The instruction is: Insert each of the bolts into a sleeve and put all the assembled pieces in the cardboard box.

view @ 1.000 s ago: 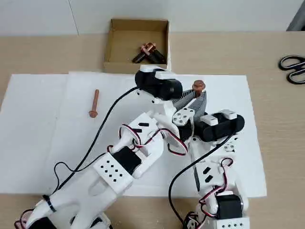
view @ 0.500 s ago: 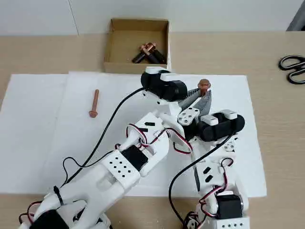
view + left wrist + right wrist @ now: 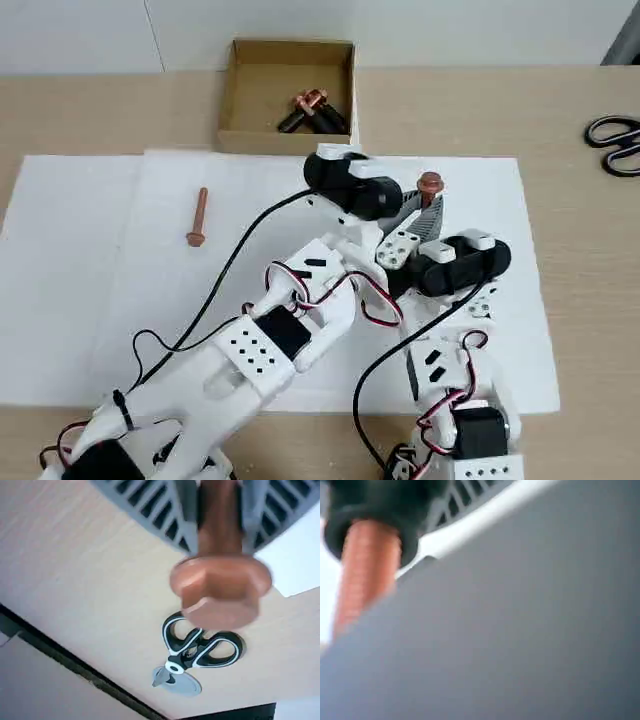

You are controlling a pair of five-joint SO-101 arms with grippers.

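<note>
With the left gripper (image 3: 218, 530) clamped on the bolt (image 3: 220, 587), we push it straight and slowly into the sleeve (image 3: 375, 505); the right gripper holds the sleeve.

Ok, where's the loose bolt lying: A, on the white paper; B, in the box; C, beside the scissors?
A: the loose bolt lies by itself on the white paper, well apart from the box and the scissors.
</note>
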